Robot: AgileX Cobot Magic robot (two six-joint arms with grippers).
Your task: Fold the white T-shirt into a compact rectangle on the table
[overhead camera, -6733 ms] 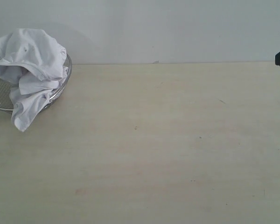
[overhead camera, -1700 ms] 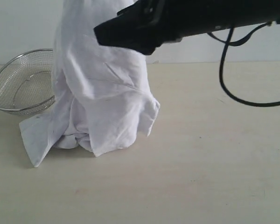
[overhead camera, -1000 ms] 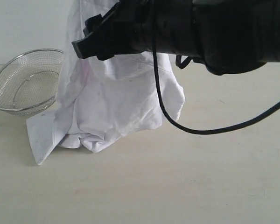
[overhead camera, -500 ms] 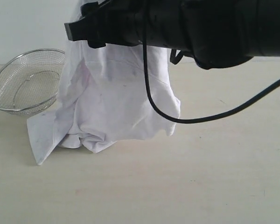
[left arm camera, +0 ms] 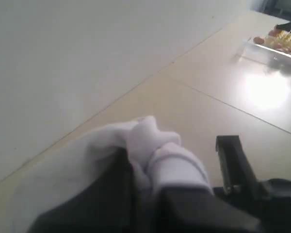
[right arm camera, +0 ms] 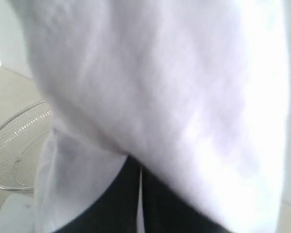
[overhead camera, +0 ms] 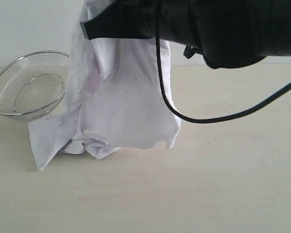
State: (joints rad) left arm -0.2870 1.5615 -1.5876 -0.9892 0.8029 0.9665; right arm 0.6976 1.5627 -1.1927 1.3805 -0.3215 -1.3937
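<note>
My left gripper (left arm camera: 148, 179) fingers are pinching a bunched knob of the white T-shirt (left arm camera: 155, 145). My right gripper (right arm camera: 138, 199) fingers are pressing together on what looks like a thin fold of it, with cloth draping all over them. The shirt is hanging in a crumpled column, its lower end pooling on the table (overhead camera: 223, 184) just beside the wire mesh basket (overhead camera: 29, 87). I'm guessing this is the spreading-out step, with no folding done yet. Next I'm needing to pull the two grips apart and lay it flat. The exterior view is showing the drape and basket but cutting off my left pinch, and only the left wrist view is showing that
</note>
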